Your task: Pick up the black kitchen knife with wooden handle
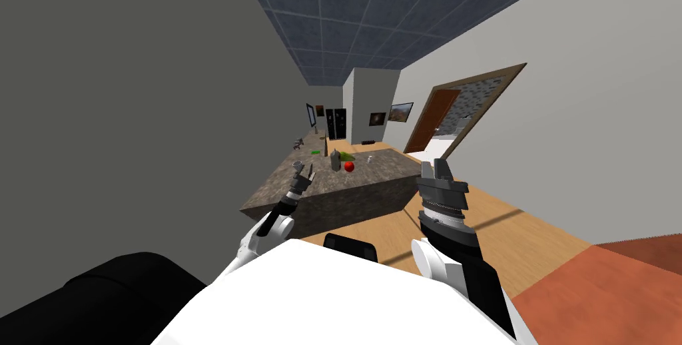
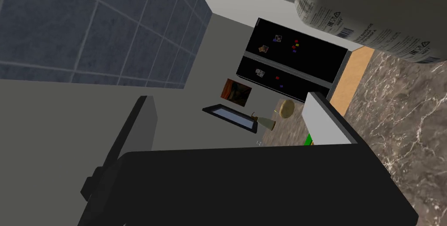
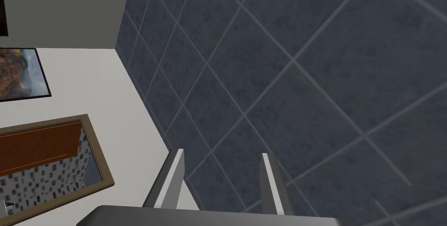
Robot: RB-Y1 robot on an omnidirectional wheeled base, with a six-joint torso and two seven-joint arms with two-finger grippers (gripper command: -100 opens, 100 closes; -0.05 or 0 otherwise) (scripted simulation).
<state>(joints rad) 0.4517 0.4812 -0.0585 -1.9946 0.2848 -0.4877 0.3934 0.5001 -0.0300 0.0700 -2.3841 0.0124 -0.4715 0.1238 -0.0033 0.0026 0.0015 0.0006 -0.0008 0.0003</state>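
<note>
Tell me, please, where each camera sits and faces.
Head view: on the head, down at the counter; left gripper and right gripper show.
Left wrist view: left hand, across the counter to the black fridge; open fingers.
Right wrist view: right hand, facing upward; open fingers.
Head and left wrist views share counter and fridge.

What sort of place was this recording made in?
Most likely a home kitchen: a long stone-patterned counter carries a round red fruit and a grey-white plastic bag, and a black fridge dotted with magnets stands at the far wall.
</note>
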